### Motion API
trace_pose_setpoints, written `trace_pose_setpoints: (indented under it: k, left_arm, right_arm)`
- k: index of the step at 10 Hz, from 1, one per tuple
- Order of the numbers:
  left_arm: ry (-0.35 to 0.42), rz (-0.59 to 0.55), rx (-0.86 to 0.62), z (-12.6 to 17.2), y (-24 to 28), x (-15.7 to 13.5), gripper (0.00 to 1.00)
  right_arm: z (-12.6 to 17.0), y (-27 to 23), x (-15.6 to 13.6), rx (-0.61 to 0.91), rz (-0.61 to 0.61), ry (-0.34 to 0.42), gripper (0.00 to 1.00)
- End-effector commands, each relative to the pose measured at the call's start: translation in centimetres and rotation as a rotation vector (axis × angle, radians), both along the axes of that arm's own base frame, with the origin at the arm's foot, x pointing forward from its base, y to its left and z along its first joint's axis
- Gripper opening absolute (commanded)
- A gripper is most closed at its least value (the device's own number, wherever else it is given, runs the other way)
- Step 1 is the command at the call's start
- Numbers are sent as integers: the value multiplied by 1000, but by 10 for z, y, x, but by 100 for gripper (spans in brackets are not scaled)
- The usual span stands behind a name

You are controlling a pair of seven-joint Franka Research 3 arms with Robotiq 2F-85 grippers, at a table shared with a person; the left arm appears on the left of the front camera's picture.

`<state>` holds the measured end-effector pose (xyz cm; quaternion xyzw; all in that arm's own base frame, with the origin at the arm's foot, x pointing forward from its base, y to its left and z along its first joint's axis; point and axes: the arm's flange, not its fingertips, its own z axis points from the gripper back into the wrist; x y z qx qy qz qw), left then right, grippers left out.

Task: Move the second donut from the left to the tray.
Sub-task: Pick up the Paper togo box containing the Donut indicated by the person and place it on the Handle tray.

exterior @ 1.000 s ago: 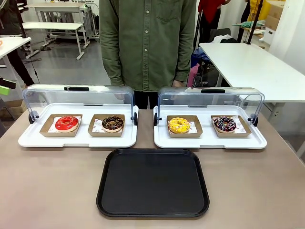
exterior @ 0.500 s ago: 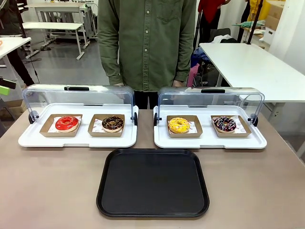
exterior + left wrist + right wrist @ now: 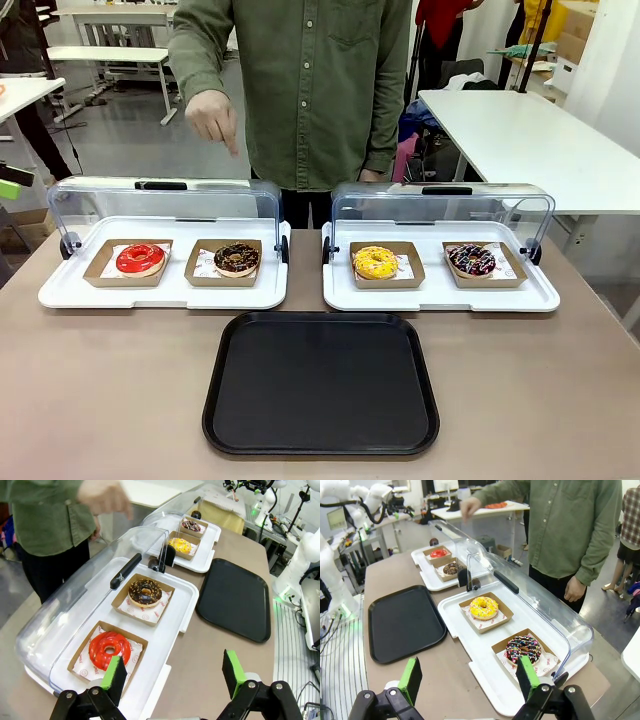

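Front: second donut from the left (image 3: 237, 258) sits in its cardboard holder on the left display tray (image 3: 160, 292), clear lid swung back. Black tray (image 3: 320, 390) lies on the counter just in front. Person's hand (image 3: 213, 115) is above the lid, finger pointing down.
Left wrist: left fingers (image 3: 116, 675) spread wide, holding nothing, well short of the donut.
Right wrist: right fingers (image 3: 525, 676) spread wide, holding nothing.
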<state>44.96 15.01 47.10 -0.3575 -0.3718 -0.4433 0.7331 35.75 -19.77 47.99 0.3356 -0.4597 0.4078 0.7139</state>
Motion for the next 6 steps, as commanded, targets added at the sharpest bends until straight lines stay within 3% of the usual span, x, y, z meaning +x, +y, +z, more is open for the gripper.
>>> trace_pose_setpoints:
  k: [1,6]
  left_arm:
    - [-4,-5,-10,0,-1,0,100]
    - [-4,-5,-10,0,-1,0,100]
  right_arm:
    - [2,-1,4,13,2,-39,100]
    - [2,-1,4,13,2,-39,100]
